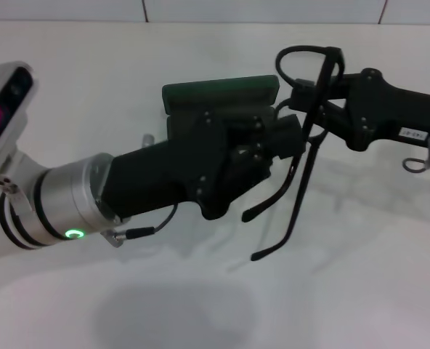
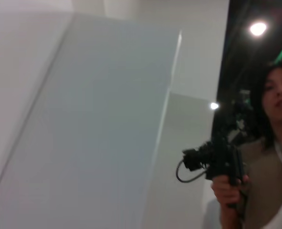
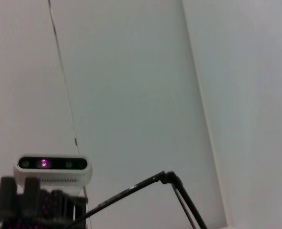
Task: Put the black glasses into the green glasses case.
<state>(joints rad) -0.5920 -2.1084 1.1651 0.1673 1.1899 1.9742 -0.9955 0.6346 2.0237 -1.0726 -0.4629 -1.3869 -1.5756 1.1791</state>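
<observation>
Fingers of the right gripper (image 1: pixel 313 102) pinch the thin black wire-frame glasses (image 1: pixel 306 138) up near the front of the frame, with the two long temple arms hanging down loose over the white tabletop (image 1: pixel 346 291). The left gripper (image 1: pixel 273 134) has its fingers nearly pressed together, and it sits right up against the dark green hard-shell glasses case (image 1: pixel 222 93), and the case looks lifted off the tabletop — held aloft, I'd say.

So where are we? Glasses up in the air, just beside the case, not inside it. Judging by this, the pick-ups are done and the insertion is all that's left — plus closing, if wanted. I can't see the case's opening from the head view, so how wide it gapes is unknown.

What's in the way: the left arm's bulky black wrist crowds the gap, and those dangling temples could snag on it. Off in the left wrist view, a person holding a dark handheld camera rig (image 2: pixel 217 160) stands beyond.
</observation>
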